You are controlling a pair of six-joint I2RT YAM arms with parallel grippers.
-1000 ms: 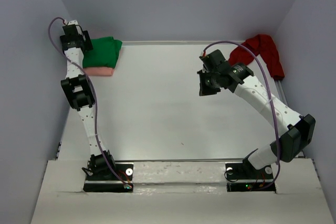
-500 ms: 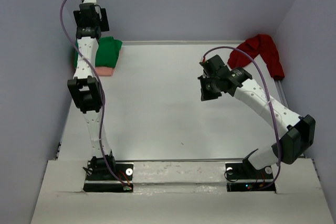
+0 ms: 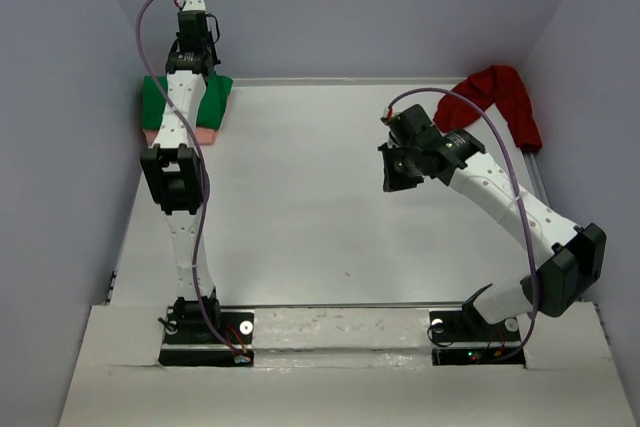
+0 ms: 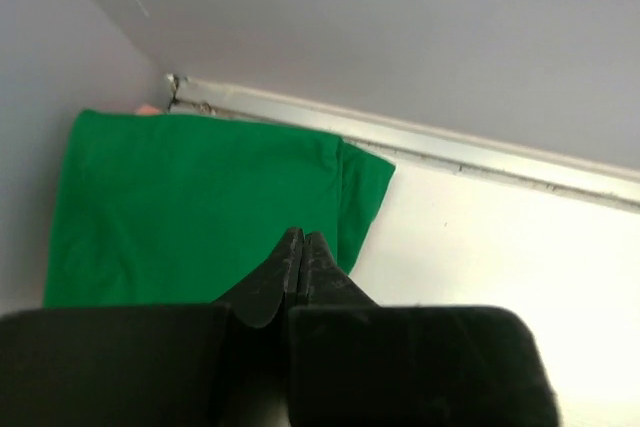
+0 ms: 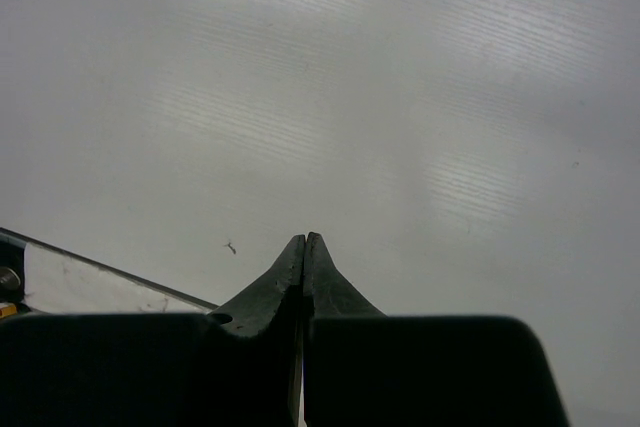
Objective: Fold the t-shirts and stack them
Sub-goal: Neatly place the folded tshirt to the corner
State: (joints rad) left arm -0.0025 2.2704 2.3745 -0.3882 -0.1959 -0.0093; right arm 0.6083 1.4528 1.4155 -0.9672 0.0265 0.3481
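A folded bright green t-shirt [image 3: 214,97] lies on a salmon-pink t-shirt [image 3: 204,133] in the table's far left corner. In the left wrist view the green t-shirt [image 4: 190,197] fills the left side, with a sliver of the pink t-shirt [image 4: 148,109] at the corner. My left gripper [image 3: 193,47] [image 4: 303,237] hangs above the stack's right part, shut and empty. A dark red t-shirt [image 3: 495,97] lies crumpled at the far right corner. My right gripper [image 3: 396,173] [image 5: 305,239] is shut with nothing in it, above the bare table right of centre.
Grey walls [image 3: 60,147] close the white table [image 3: 300,207] on the left, back and right. A metal rail [image 4: 480,152] runs along the table's far edge. Both arm bases [image 3: 205,332] sit on the near ledge.
My left gripper has risen off the green t-shirt, moved right and back, and shut. The right arm has hardly moved.
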